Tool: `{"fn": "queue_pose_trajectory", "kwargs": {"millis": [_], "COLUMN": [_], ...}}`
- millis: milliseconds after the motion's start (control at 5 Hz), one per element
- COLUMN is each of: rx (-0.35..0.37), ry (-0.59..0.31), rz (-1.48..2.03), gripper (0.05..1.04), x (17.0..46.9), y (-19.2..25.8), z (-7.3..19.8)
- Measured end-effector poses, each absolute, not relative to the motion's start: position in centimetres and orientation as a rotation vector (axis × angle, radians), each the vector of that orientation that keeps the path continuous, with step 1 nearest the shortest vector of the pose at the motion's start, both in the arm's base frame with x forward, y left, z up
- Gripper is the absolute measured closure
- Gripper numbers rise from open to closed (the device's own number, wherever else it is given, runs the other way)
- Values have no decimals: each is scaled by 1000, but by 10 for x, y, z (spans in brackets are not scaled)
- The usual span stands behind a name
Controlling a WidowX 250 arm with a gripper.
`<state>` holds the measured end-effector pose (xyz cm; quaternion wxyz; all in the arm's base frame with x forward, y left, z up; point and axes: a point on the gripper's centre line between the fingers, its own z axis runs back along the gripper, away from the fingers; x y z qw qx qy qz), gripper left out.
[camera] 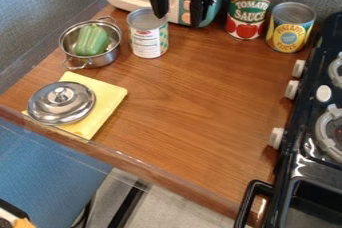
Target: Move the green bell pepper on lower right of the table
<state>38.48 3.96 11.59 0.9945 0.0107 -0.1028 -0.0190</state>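
Can [148, 39] near green pepper [91, 40] in pot [103, 59], lid [61, 103] on yellow cloth [105, 97], tool [178, 20] unclenched.

Brightly lit, the wooden countertop [200, 92] here, and white glints are caught on the domed metal lid [50, 108], left of frame.

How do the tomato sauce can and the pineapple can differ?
The tomato sauce can is taller; the pineapple can is shorter. The tomato sauce can has a mostly red label with green, while the pineapple can's is mostly yellow with a blue circle. Both stand upright with metal tops.
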Motion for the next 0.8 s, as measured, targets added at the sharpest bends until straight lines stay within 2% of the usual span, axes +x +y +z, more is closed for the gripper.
{"fn": "queue_pose_trajectory", "kwargs": {"millis": [200, 400, 800], "rx": [15, 9, 83], "ry": [-168, -123, -98], "rz": [-36, 17, 139], "gripper": [83, 83, 83], "x": [383, 369, 342], "y": [39, 58, 127], "z": [102, 87, 80]}}
